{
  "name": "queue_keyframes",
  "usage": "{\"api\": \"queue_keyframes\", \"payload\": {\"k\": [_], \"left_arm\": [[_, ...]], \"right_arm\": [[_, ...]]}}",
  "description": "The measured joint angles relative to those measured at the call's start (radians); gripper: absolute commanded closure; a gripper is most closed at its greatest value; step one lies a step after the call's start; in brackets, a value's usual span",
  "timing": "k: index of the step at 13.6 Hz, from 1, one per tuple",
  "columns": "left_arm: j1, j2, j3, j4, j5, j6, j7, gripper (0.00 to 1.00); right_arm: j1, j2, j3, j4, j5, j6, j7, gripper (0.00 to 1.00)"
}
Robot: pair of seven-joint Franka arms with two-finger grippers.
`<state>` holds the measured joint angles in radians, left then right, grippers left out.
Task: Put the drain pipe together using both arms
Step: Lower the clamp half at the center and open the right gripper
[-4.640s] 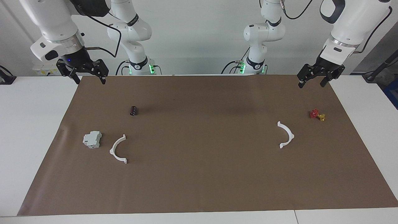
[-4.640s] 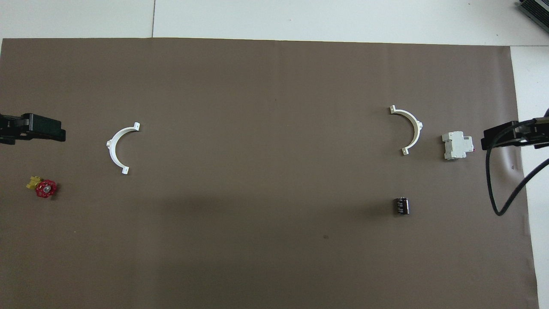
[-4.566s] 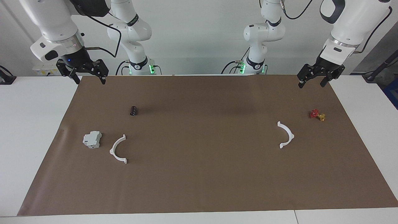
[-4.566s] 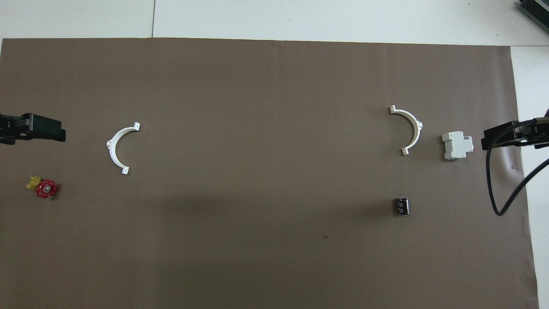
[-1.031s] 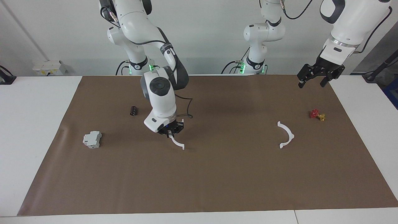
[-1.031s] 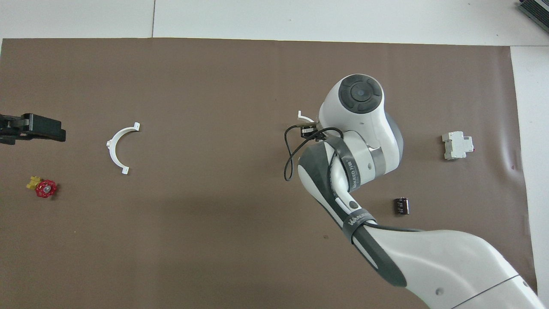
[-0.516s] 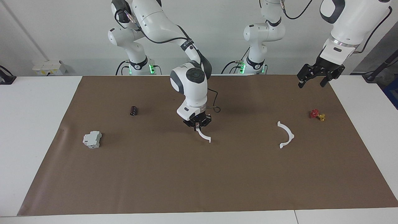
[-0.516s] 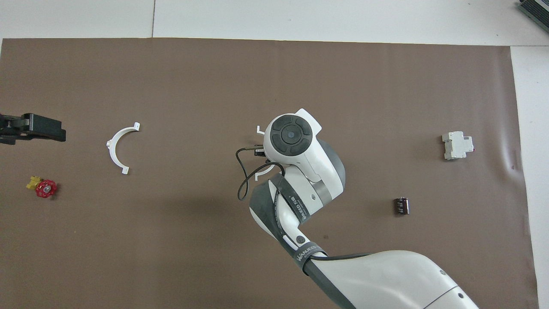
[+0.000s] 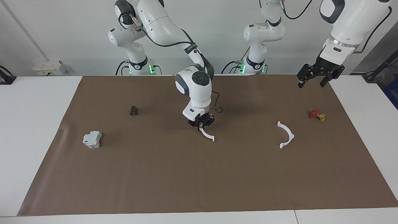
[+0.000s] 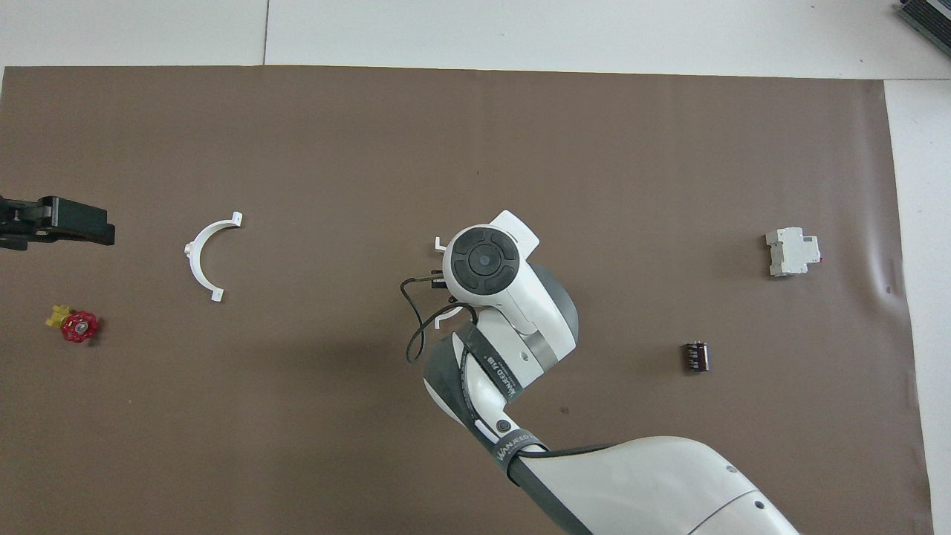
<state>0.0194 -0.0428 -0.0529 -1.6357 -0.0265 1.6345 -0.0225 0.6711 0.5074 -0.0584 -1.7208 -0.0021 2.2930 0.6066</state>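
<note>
The right gripper [image 9: 201, 123] hangs in the middle of the facing view, a little below centre, with its fingers pressed together on one thin white plastic half-ring [image 9: 207, 134]. It grips the arc near its middle, I think so that both ends stay free for joining. The piece is low over the brown paper mat [image 9: 199, 186]; I cannot tell whether it touches the mat.

The second white plastic half-ring [image 9: 286, 134] lies flat on the mat at mid-height of the frame, toward the left arm's end and well apart from the first one. The left gripper [image 9: 312, 80] waits in the upper corner of the frame at that end, its fingers apart and holding nothing.

In the overhead view the two tabbed ends of the held half-ring [image 10: 438, 241] stand one above the other, so its long axis runs from nearer to farther from the robots. Its open side faces the lying half-ring [image 10: 199, 256], which opens back toward it. The two mouths therefore look at each other, probably ready to be closed into one ring.
</note>
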Motion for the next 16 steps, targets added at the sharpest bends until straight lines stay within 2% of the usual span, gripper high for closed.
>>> {"api": "queue_keyframes", "payload": {"k": [8,9,10,14,16], "left_arm": [[0.0,0.0,0.0,0.0,0.0,0.0,0.0,0.0],[0.0,0.0,0.0,0.0,0.0,0.0,0.0,0.0],[0.0,0.0,0.0,0.0,0.0,0.0,0.0,0.0],[0.0,0.0,0.0,0.0,0.0,0.0,0.0,0.0],[0.0,0.0,0.0,0.0,0.0,0.0,0.0,0.0]], "right_arm": [[0.002,0.0,0.0,-0.018,-0.038,0.001,-0.034,1.0],[0.002,0.0,0.0,-0.018,-0.038,0.001,-0.035,0.21],[0.002,0.0,0.0,-0.019,-0.038,0.001,-0.035,0.0],[0.001,-0.007,-0.004,-0.018,-0.038,0.001,-0.035,0.0],[-0.019,-0.036,-0.012,-0.015,-0.038,-0.008,-0.035,0.0]]}}
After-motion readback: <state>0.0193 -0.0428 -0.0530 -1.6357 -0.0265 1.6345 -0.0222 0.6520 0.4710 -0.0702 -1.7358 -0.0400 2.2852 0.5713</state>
